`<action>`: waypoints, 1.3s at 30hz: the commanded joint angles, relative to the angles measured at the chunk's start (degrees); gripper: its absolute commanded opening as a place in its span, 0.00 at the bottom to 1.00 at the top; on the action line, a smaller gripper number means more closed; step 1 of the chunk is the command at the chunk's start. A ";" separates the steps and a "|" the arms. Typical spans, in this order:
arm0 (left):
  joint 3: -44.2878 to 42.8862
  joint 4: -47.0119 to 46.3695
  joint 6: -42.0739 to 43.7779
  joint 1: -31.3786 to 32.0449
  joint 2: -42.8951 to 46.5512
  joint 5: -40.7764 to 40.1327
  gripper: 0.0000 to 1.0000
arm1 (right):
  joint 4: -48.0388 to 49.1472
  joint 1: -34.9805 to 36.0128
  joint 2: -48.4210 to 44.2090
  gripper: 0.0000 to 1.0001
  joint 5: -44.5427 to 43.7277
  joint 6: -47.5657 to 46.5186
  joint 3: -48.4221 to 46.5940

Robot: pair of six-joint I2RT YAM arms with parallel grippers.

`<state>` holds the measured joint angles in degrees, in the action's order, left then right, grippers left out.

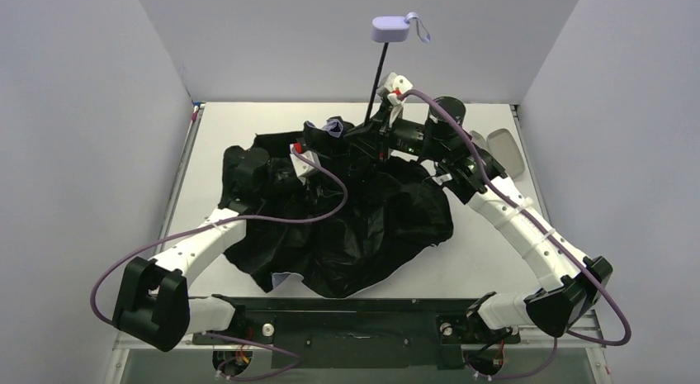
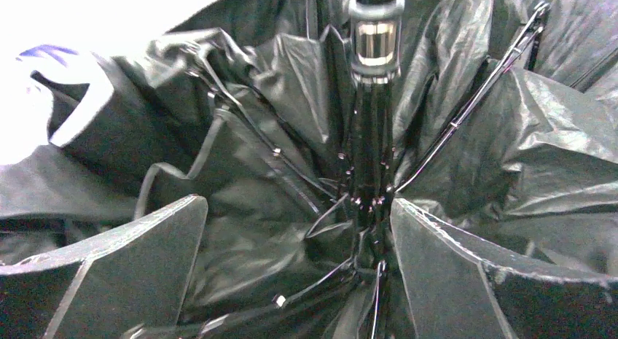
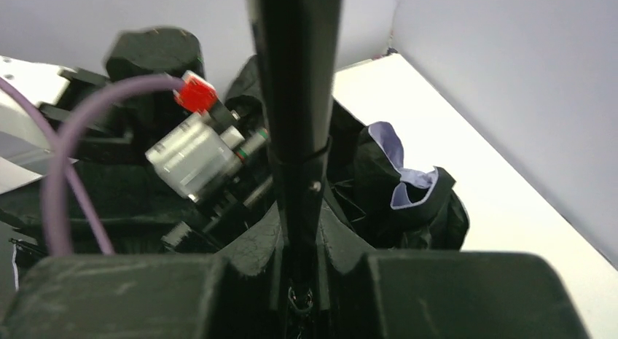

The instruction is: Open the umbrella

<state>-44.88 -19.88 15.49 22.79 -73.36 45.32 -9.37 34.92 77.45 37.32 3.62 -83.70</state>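
Note:
The umbrella lies upside down, its crumpled black canopy (image 1: 363, 235) spread over the table. Its thin black shaft (image 1: 376, 82) rises to the lavender handle (image 1: 390, 29) and strap (image 1: 421, 25). My right gripper (image 1: 381, 124) is shut on the shaft low down; in the right wrist view the shaft (image 3: 295, 98) runs up from the pinched fingers of the right gripper (image 3: 300, 230). My left gripper (image 1: 326, 143) stands open over the canopy's middle. In the left wrist view the shaft's lower end (image 2: 372, 135) and ribs (image 2: 466, 113) sit between the spread fingers of the left gripper (image 2: 297, 204), nearer the right finger (image 2: 452, 266).
A pale oval case (image 1: 505, 149) lies on the table behind the right arm. White walls close in the table (image 1: 495, 260) on three sides. A lavender fold of canopy (image 3: 408, 186) sticks up near the far edge. The left arm's purple cable (image 1: 322, 206) loops over the canopy.

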 commanded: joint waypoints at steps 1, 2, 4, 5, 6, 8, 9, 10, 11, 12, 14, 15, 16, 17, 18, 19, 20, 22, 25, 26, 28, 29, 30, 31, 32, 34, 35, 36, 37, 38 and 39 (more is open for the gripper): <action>-4.50 -1.80 -2.23 0.71 2.53 -3.26 0.97 | 2.89 -0.86 -0.89 0.00 -4.40 -6.92 2.50; -5.10 -1.71 -2.44 0.87 2.44 -3.43 0.97 | 3.33 -0.83 -0.37 0.00 -4.73 -9.21 3.11; -5.17 -0.74 -2.02 1.05 2.15 -3.88 0.97 | 3.91 -0.96 0.67 0.00 -6.02 -12.55 4.69; -5.02 -0.01 -0.72 0.95 1.95 -4.26 0.97 | 4.09 -1.06 1.07 0.00 -6.36 -13.53 5.41; -4.55 1.26 0.12 0.81 1.84 -4.58 0.97 | 4.31 -1.25 1.99 0.00 -6.42 -15.54 5.71; -3.48 3.48 3.24 0.43 1.57 -4.73 0.97 | 4.50 -1.36 3.28 0.00 -6.86 -18.49 6.45; -3.16 4.38 6.20 0.36 1.41 -4.68 0.97 | 4.56 -1.48 3.74 0.00 -6.94 -19.49 6.93; -2.35 5.57 7.36 0.34 1.28 -4.75 0.97 | 4.76 -1.49 4.57 0.00 -6.88 -20.86 7.17; -2.02 5.87 9.03 0.33 1.20 -4.73 0.97 | 4.91 -1.63 4.96 0.00 -6.35 -21.38 7.75; -1.36 6.18 9.61 0.40 0.92 -4.92 0.97 | 5.11 -1.79 5.77 0.00 -6.02 -22.32 8.11; -1.24 7.37 10.97 0.52 0.39 -5.01 0.97 | 6.27 -1.97 6.46 0.00 -5.12 -23.21 10.37; -1.34 7.91 11.76 0.60 0.14 -4.95 0.97 | 6.90 -2.10 6.68 0.00 -4.51 -23.33 11.09; -1.41 8.71 12.02 0.84 -0.34 -4.80 0.97 | 8.24 -2.48 6.76 0.00 -4.13 -23.36 12.64; -1.42 8.98 12.57 0.93 -0.62 -4.76 0.98 | 8.54 -2.66 6.88 0.00 -3.62 -23.32 13.28; -1.39 9.55 12.96 1.21 -1.21 -4.92 0.99 | 8.76 -2.99 6.99 0.02 -3.42 -23.36 14.24; -1.41 9.84 13.71 1.38 -1.50 -5.08 1.00 | 8.85 -3.22 7.07 0.17 -3.12 -23.34 14.43; -1.41 10.27 14.05 1.80 -2.09 -5.66 0.97 | 8.58 -3.53 7.09 0.24 -2.99 -23.32 14.51; -1.49 10.58 14.60 2.41 -2.99 -6.55 0.92 | 6.60 -4.15 6.73 0.46 -2.62 -22.97 14.00; -1.52 10.13 14.49 3.12 -3.84 -7.25 0.86 | 4.56 -5.64 3.78 0.70 -2.97 -21.67 14.60; -1.52 9.91 14.00 3.44 -4.17 -7.39 0.84 | 4.06 -5.91 3.07 0.71 -3.13 -21.52 15.27; -1.40 9.38 13.61 3.86 -4.66 -7.71 0.81 | 2.51 -6.72 0.66 0.73 -3.46 -20.83 16.16; -1.23 9.08 13.52 3.98 -4.76 -8.03 0.80 | 1.37 -7.35 -1.03 0.74 -3.56 -20.09 16.53; -1.16 8.94 13.48 4.19 -4.97 -8.13 0.77 | 0.75 -7.60 -1.89 0.74 -3.79 -19.85 17.19; -1.01 8.55 13.32 4.35 -5.05 -8.38 0.76 | -0.43 -7.98 -3.50 0.74 -3.99 -19.23 17.44; -1.05 8.42 12.83 4.36 -5.30 -8.48 0.74 | -1.07 -8.18 -4.35 0.75 -4.42 -18.85 18.07; -1.24 8.06 11.86 4.37 -5.73 -8.61 0.71 | -2.88 -8.76 -7.63 0.75 -5.27 -16.37 18.92; -1.54 7.96 11.50 4.37 -5.91 -8.94 0.70 | -4.13 -9.41 -8.53 0.75 -5.48 -15.40 19.56; -1.71 7.94 10.58 4.37 -5.96 -9.16 0.68 | -4.77 -9.90 -10.19 0.75 -5.85 -13.64 19.86; -2.12 7.84 9.94 4.37 -6.10 -9.78 0.67 | -5.99 -10.91 -11.04 0.75 -6.12 -12.71 20.50; -2.30 7.75 7.92 4.37 -6.14 -10.28 0.66 | -6.53 -12.28 -12.62 0.75 -6.43 -10.86 20.81; -2.73 7.51 6.63 4.31 -6.32 -11.53 0.65 | -7.42 -12.96 -13.30 0.74 -6.59 -9.87 21.51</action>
<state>-45.89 -9.72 26.92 26.98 -79.22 36.36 -13.74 25.08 68.38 32.12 -12.47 -63.90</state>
